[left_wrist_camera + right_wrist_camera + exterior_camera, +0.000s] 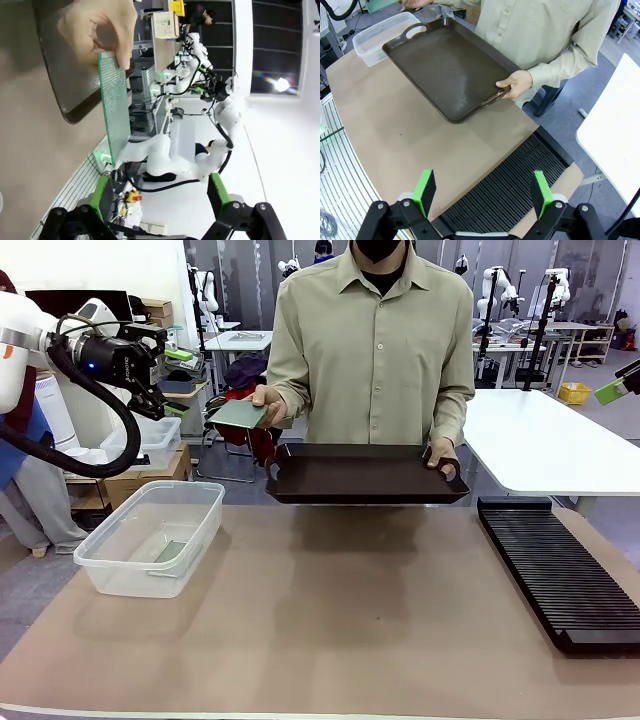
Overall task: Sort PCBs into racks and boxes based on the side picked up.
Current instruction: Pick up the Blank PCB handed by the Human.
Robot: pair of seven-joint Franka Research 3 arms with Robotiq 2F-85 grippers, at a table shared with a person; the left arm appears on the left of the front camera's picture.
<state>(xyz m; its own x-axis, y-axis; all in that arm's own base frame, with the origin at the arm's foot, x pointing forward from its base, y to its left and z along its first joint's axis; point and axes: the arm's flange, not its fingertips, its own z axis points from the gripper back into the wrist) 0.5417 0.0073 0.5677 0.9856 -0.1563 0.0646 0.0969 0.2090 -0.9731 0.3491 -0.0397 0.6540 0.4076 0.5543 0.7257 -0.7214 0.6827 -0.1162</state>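
A person's hand holds a green PCB (240, 413) out to the left, above the table's far edge. My left gripper (172, 402) hovers just left of it. In the left wrist view the PCB (114, 115) stands edge-on just beyond my open gripper (160, 192), not between the fingers. A second PCB (172, 552) lies flat inside the clear box (100, 540) at the left. The long black rack (560, 570) lies at the right. My right gripper (484, 195) hangs open and empty above the rack (520, 185), high at the picture's right edge (615, 390).
The person's other hand (441, 454) holds a wide dark brown tray (365, 480) level over the table's far edge; nothing lies on the tray (450, 65). A white table (550, 440) stands behind the rack. The brown tabletop (340, 620) stretches between box and rack.
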